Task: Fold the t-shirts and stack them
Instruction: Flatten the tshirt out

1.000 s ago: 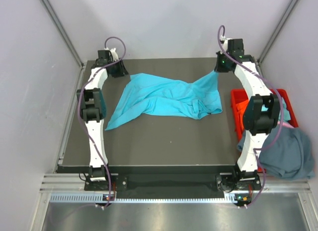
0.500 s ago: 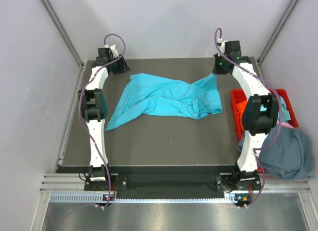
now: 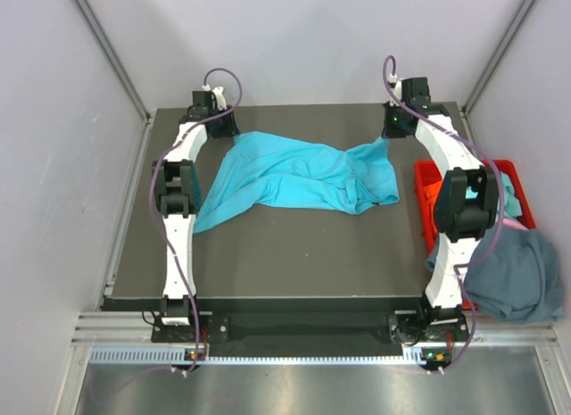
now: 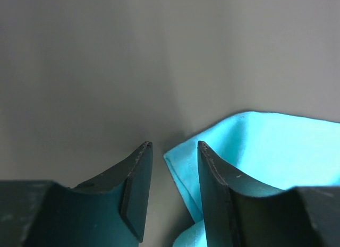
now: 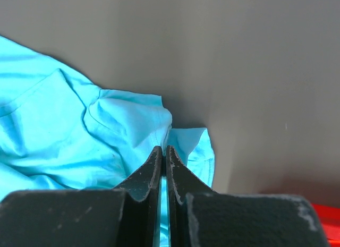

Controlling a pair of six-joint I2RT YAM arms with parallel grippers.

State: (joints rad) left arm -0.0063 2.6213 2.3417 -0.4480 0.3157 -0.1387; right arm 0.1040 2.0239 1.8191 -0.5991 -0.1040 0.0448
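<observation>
1. First, look at the bin (image 3: 501,165). It sits at the right edge of the tabletop (image 3: 294,254), and the right arm crosses in front of it and hides its middle.
2. Orange cloth (image 3: 429,201) seems to show in the bin's left part. It is hard to tell it from the red wall.
3. A grey shirt (image 3: 522,272) hangs bunched over the bin's near side, past the tabletop's right edge.
4. The turquoise shirt (image 3: 299,174) lies rumpled, not folded, across the far half of the tabletop. One tail trails toward the left arm.
5. Your right gripper (image 3: 393,129) is at the shirt's far right corner. In the wrist view its fingers are pinched together (image 5: 163,150) with a thin strip of turquoise cloth between them, so it grips that corner.
6. Your left gripper (image 3: 223,127) is at the shirt's far left corner. In the wrist view it stands open (image 4: 172,146), with bare tabletop and a bit of turquoise cloth in the gap. The shirt's edge (image 4: 255,151) lies just beside the right finger, and you cannot tell whether they touch.
</observation>
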